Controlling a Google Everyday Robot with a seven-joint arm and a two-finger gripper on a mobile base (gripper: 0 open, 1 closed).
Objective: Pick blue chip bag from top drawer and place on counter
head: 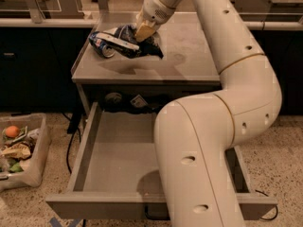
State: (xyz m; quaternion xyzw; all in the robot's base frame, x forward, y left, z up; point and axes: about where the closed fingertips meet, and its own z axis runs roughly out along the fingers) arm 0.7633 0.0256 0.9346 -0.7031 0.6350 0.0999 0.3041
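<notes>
Presently, by item.

**Gripper** [142, 32]: at the end of the arm, over the rear-left part of the counter [194, 60]. Its 2 tan fingers [145, 30] are closed onto the upper edge of the blue chip bag [124, 42] and grip nothing else.

**Blue chip bag:** out of the drawer and at counter level, crumpled, trailing leftward from the fingers. Its shadow falls on the counter beneath. Whether its lower edge touches the surface cannot be told.

**Top drawer** [84, 148]: stands open below the counter.

**Progress, as a judgement:**
- Late stage. The pick and the carry up to the counter look complete.
- Left to do: settle the bag, release it and draw clear.

**Hidden or unclear:**
- The arm's 2 large segments cover the drawer's right half and much of its front.
- Dark objects [135, 102] sit in shadow at the drawer's back, under the counter edge, and cannot be identified.
- A small blue-and-white item [101, 46] at the bag's left end, possibly a can, is partly overlapped by the bag.
- A floor bin [33, 167] at the left is cut off by the picture's edge.
</notes>
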